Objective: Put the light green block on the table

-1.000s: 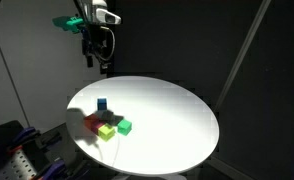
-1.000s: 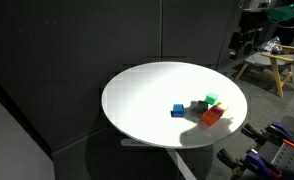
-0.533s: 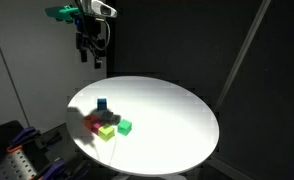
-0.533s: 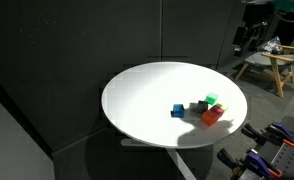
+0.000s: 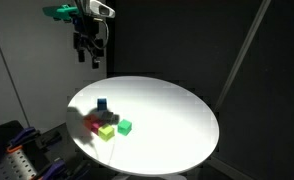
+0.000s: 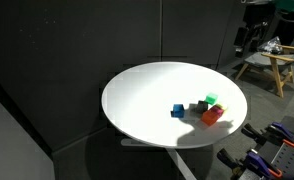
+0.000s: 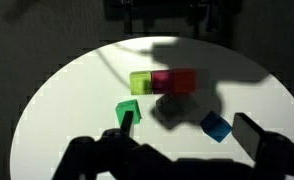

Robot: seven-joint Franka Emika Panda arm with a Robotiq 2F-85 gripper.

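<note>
Gripper [image 5: 90,58] up high in the dark, past the table [image 5: 177,120] edge at about 11 o'clock in an exterior view. Fingers spread wide apart in the wrist view, with nothing between them. Likely parked up there to keep clear of the cubes and leave the whole top in sight.

Light green block [image 5: 124,126] down flat on the white top, at about 9 o'clock from the middle of the table. Touches no finger. Sits just beside the lime cube [image 5: 107,130], at its 3 o'clock, and not on top of any other cube. Looks done, judging from that: low, alone and free of the gripper.

Red cube [image 5: 94,123] one cube away from the lime cube, at its 10 o'clock. Blue cube [image 5: 102,103] a little apart, at 12 o'clock. Dark lump [image 7: 172,108] in the middle of the group: a dark grey cube.

No bowl, box or tray anywhere. Nothing inside anything. Only the bare table under the cubes, all of them bunched on one side.
</note>
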